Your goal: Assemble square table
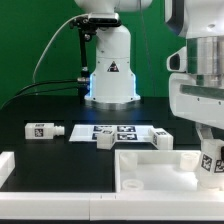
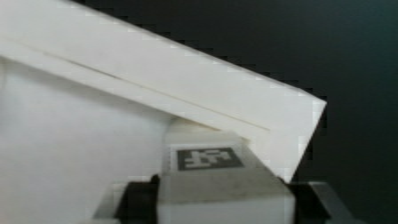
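Leg (image 2: 210, 160), clamped in the end effector (image 2: 221, 200), stood roughly upright over the top's (image 1: 150, 165) corner at the exterior view's right; top lay on the counter (image 1: 40, 105), just beneath; contact unclear.

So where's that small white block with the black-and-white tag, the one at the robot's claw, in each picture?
Exterior view: the tagged leg sits at the exterior view's far right, low down, under the arm.
Wrist view: the tagged leg is close up, clamped between the two fingers of the gripper, tag facing the camera.
Shared landmark: the white table top, whose corner lies next to the leg.
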